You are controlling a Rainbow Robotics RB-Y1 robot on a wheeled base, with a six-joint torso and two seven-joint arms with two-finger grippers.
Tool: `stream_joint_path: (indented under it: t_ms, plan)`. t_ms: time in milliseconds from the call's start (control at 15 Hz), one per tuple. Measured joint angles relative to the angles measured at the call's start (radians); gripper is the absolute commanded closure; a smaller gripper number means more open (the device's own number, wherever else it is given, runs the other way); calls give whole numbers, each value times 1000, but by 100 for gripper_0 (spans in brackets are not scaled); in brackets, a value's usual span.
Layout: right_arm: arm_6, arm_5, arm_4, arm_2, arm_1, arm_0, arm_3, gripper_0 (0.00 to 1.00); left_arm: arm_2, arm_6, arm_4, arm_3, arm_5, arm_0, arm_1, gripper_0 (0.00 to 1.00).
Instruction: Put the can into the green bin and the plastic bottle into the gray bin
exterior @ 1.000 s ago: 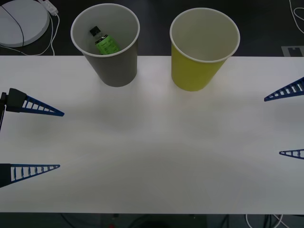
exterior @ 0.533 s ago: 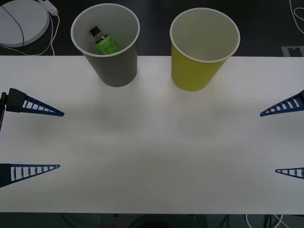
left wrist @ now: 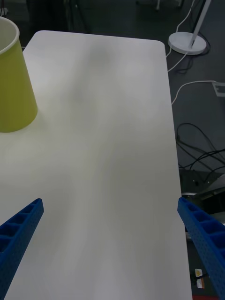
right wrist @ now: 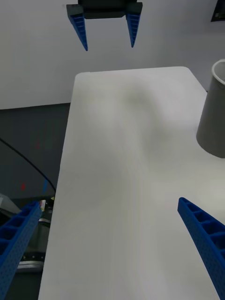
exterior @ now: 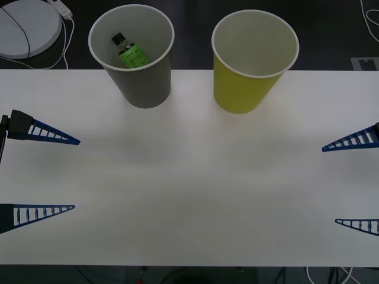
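Observation:
The gray bin (exterior: pixel 133 56) stands upright at the table's far edge, left of centre, and the plastic bottle (exterior: pixel 130 53) lies inside it, green label and black cap showing. Right of it stands the green bin (exterior: pixel 251 62); what shows of its inside is pale and bare. The can is out of view. My left gripper (exterior: pixel 76 174) hangs open over the table's left edge with nothing between its fingers. Over the right edge my right gripper (exterior: pixel 329 185) is open too. In the right wrist view the gray bin (right wrist: pixel 213 117) stands at one side and the left gripper (right wrist: pixel 109 48) shows far across the table. The left wrist view catches the green bin (left wrist: pixel 14 89).
A white round disc (exterior: pixel 23 26) with a cable lies on the dark floor behind the table's far left corner. A white stand base (left wrist: pixel 187 43) and loose cables sit on the floor past the near edge. The white table (exterior: pixel 189 177) spreads between the grippers.
My right gripper has moved toward the table's near edge and slightly inward, still open. The left gripper, both bins and the bottle have not moved.

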Motion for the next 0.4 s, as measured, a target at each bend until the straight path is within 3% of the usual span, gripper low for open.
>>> stream_joint_path:
  t_ms: [400]
  plan:
    - [-5, 12, -1, -1, -1, 2, 0, 0, 0, 0, 0, 0, 0, 0, 0, 0]
